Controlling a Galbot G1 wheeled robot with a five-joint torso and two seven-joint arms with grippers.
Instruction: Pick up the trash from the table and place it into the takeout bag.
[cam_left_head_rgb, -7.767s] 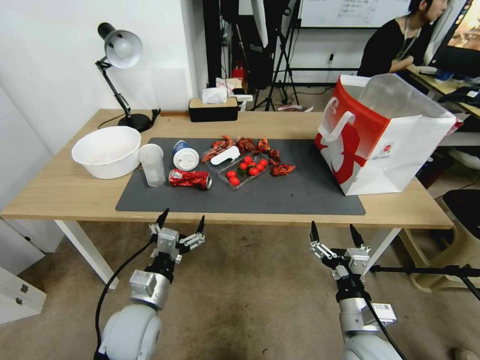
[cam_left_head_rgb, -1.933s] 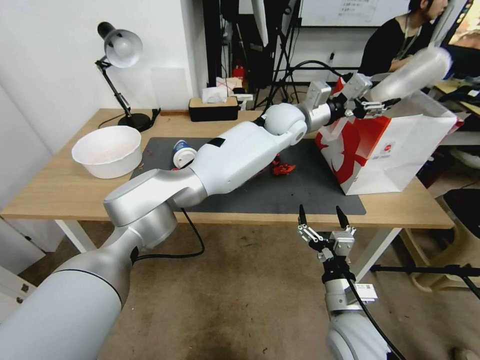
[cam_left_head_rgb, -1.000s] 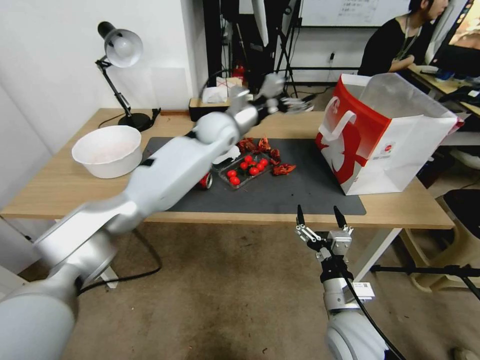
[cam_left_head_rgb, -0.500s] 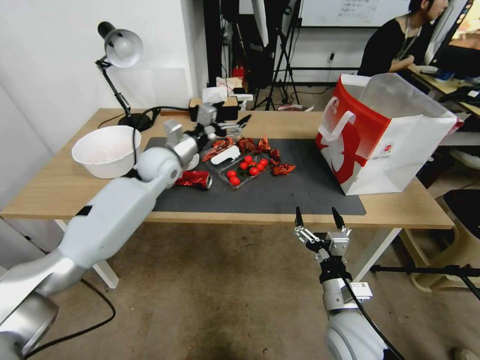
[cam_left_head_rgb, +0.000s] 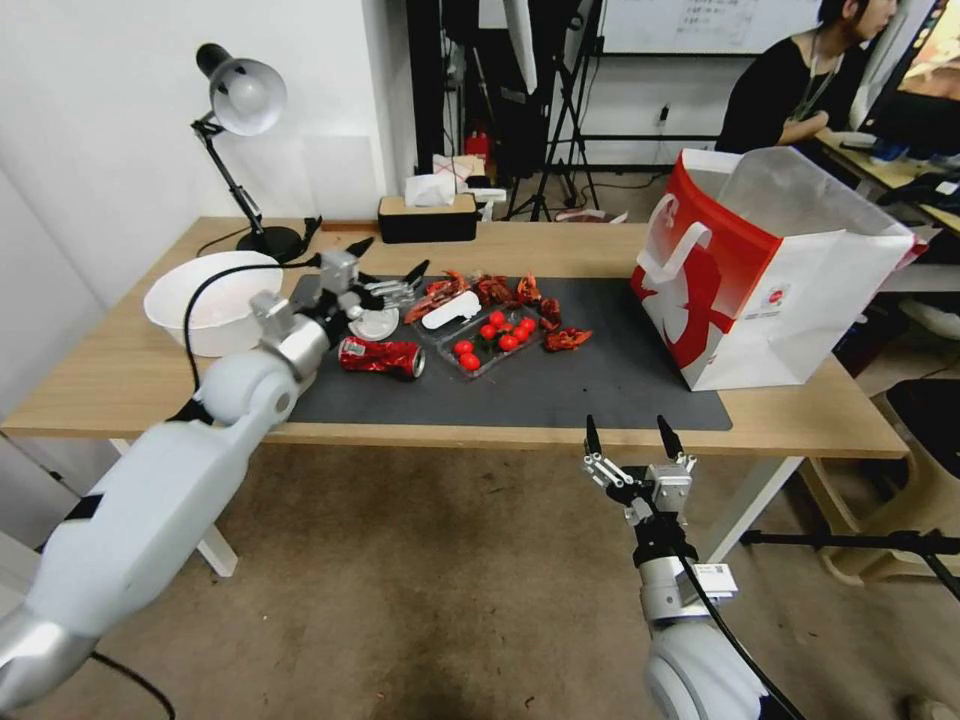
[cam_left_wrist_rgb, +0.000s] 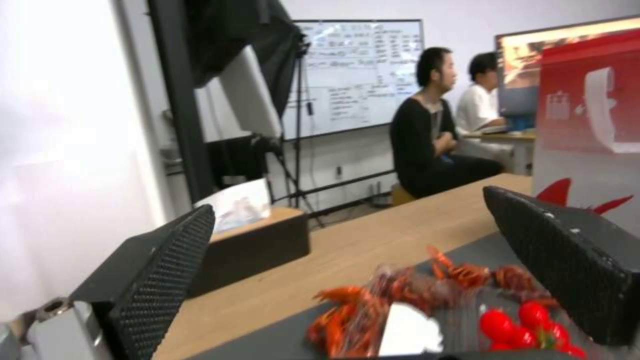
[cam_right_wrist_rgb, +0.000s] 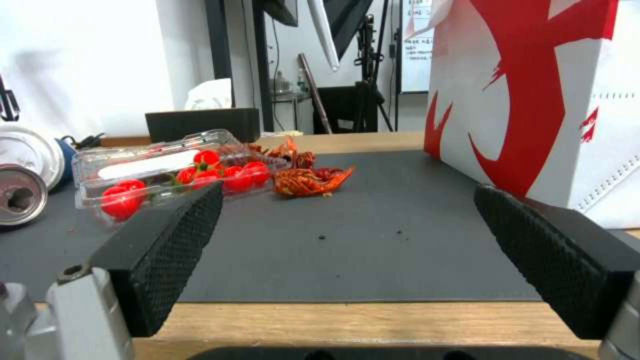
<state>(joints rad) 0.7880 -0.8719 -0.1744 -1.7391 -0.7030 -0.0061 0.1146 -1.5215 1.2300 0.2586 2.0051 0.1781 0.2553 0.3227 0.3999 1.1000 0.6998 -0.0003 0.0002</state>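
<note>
Table (cam_left_head_rgb: 130, 385) of light wood, long, topped by a dark grey mat (cam_left_head_rgb: 600, 385), stretching beyond both pairs of jaws. Takeout bag (cam_left_head_rgb: 790, 300) upright at the mat's far right end, red and white, mouth open, well apart from the left gripper (cam_left_head_rgb: 385, 262) and up ahead of the right gripper (cam_left_head_rgb: 628, 438), its red-printed wall close behind the right-hand finger in the right wrist view. White bowl (cam_left_head_rgb: 215, 300) on the bare wood, off to the outer side of the left jaws, partly behind the left arm. Clear tray of red tomatoes (cam_left_head_rgb: 490, 340) on the mat just past the left jaws' tips, with red crayfish shells (cam_left_head_rgb: 500, 290) strewn around its far edge and one loose piece (cam_right_wrist_rgb: 310, 181) on the mat beside it. Crushed red can (cam_left_head_rgb: 382, 357) lying on its side just below the left jaws, near the tray. Blue-white cup with white lid (cam_left_head_rgb: 372, 322) directly under the left jaws, half hidden by them. Left gripper hanging high over the mat's left end, jaws spread wide and grasping nothing, tips aimed toward the shells. Right gripper down in front of the table's near edge, a little above the tabletop, jaws likewise spread and bare, pointing level over the mat.
</note>
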